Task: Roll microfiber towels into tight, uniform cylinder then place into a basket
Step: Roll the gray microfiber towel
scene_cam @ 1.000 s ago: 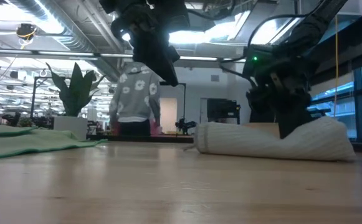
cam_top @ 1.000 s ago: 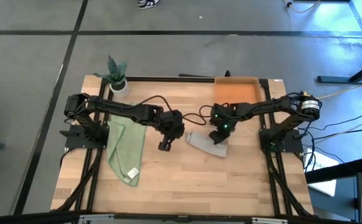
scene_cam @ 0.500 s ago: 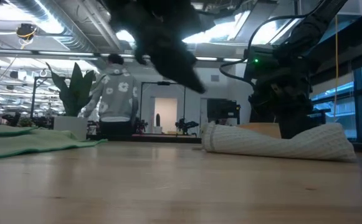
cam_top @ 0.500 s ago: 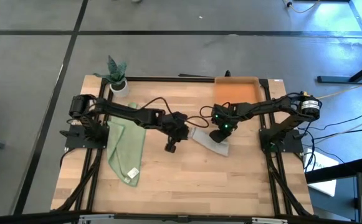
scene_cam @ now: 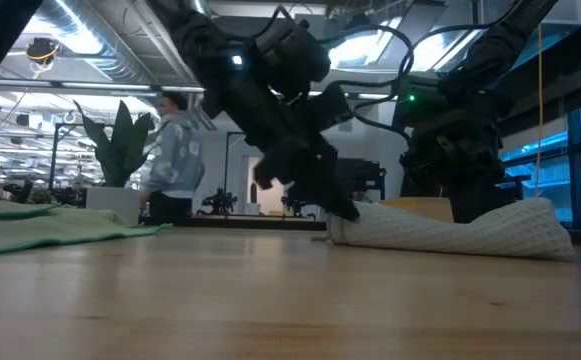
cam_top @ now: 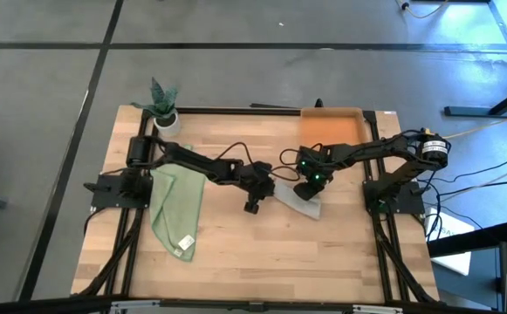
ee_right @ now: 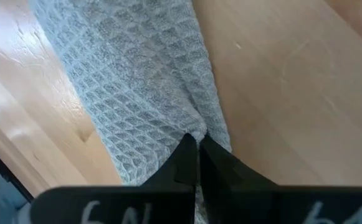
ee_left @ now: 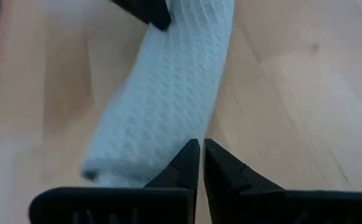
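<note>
plant pot (cam_top: pixel 166 118) far corner, green towel (cam_top: pixel 175 206) left

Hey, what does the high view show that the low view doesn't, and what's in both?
Only the high view shows the orange basket as a bin, and the green towel's white tag. Only the low view shows a person in the room behind. Both show the grey towel, rolled, with the left gripper at one end and the right gripper on it, plus the plant pot.

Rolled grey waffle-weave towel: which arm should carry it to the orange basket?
Right. The right gripper is already pinched on the rolled grey waffle-weave towel, nearest the orange basket; the left gripper is shut, holding nothing.
</note>
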Tool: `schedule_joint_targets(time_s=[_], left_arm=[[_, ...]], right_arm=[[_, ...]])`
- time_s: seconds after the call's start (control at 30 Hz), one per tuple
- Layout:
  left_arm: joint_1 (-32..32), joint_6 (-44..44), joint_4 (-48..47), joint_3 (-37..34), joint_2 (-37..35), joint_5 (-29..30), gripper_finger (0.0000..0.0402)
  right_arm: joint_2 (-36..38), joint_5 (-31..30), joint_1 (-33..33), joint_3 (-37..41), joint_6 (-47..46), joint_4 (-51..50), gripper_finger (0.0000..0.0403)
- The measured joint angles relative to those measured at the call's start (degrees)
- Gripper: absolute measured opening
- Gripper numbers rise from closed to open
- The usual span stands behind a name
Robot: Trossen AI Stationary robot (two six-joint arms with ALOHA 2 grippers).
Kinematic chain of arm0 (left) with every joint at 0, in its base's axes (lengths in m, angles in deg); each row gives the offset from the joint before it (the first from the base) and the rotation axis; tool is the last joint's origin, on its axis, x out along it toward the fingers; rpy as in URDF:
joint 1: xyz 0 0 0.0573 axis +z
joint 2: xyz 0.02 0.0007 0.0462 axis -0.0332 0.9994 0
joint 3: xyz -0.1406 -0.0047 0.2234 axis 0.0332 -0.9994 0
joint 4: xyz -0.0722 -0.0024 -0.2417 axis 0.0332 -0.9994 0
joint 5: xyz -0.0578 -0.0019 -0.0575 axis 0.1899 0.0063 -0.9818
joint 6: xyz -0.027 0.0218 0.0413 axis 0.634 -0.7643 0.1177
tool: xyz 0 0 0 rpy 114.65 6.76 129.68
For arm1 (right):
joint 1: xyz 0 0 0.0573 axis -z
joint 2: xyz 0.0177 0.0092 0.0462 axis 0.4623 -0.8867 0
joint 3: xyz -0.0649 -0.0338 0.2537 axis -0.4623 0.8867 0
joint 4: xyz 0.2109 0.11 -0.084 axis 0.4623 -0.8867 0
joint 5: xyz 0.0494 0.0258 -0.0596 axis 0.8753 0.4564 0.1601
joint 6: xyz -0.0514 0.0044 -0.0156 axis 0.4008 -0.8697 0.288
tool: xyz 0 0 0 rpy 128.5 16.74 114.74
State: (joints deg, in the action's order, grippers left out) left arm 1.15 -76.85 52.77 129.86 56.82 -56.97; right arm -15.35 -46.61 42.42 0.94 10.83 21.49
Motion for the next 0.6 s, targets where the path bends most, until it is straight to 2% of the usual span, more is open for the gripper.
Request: schedule_joint_targets(time_s=[0.07, 0.27, 0.6], left_arm=[[0.0, -0.4, 3.7, 0.1, 0.5, 0.1, 0.0014], [0.3, -5.8, 4.3, 0.1, 0.5, 2.1, 0.0014], [1.2, -4.4, 5.5, 0.3, 5.2, 2.8, 0.0014]], right_arm=[[0.0, 0.0, 0.0, 0.0, 0.0, 0.0, 0.001], [0.0, 0.0, 0.0, 0.0, -0.1, 0.0, 0.001], [0.0, 0.2, 0.0, 0.0, -0.1, 0.6, 0.001]])
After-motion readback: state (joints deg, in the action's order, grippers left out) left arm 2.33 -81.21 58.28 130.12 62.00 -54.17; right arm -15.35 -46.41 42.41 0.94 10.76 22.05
